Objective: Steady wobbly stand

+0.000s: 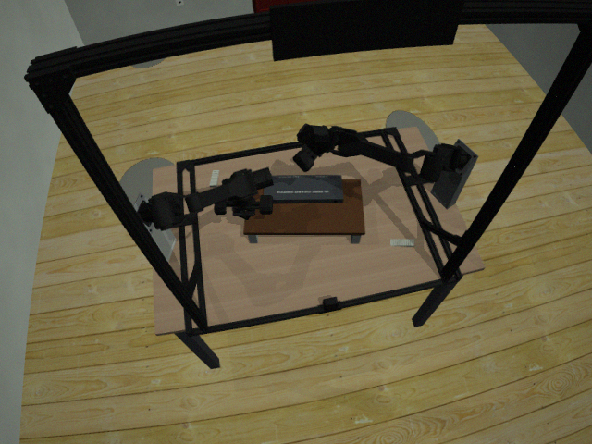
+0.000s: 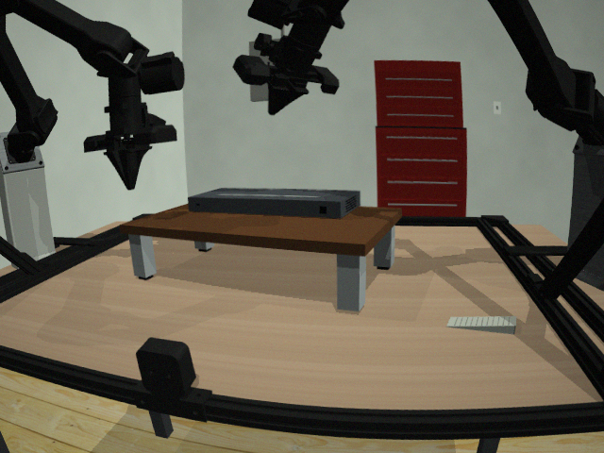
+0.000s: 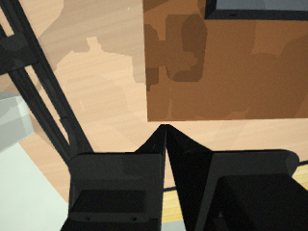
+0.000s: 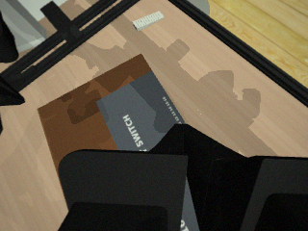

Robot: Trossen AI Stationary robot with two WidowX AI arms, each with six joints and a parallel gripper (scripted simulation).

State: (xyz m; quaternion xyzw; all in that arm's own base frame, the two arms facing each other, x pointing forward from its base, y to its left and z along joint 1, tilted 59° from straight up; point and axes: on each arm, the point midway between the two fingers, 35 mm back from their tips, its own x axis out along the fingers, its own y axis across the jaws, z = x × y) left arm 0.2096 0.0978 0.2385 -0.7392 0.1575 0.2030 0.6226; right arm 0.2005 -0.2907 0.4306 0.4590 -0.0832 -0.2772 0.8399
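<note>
The stand [image 1: 311, 219] [image 2: 253, 232] [image 3: 236, 91] [image 4: 60, 127] has a brown top on grey legs. Three legs show dark feet; the front right leg [image 2: 350, 282] shows none. Any foot gap is too small to tell. The dark network switch [image 1: 311, 191] [image 2: 273, 206] [image 3: 260, 6] [image 4: 130, 115] lies on the rear of the top. One pale ribbed wedge [image 1: 401, 242] [image 2: 482, 324] lies right of the stand; another wedge [image 1: 215, 178] [image 4: 148, 20] lies behind its left side. My left gripper [image 2: 129, 187] [image 3: 165, 128] is shut and empty above the front left corner. My right gripper [image 2: 273, 112] [image 4: 180, 130] is shut and empty, high above the switch.
A black frame [image 1: 258, 321] [image 2: 341, 414] runs around the tabletop. A small black camera block [image 1: 329, 303] [image 2: 165, 365] sits on its front bar. Tall black posts and an overhead beam [image 1: 166, 45] surround the arms. A red cabinet [image 2: 419, 146] stands behind.
</note>
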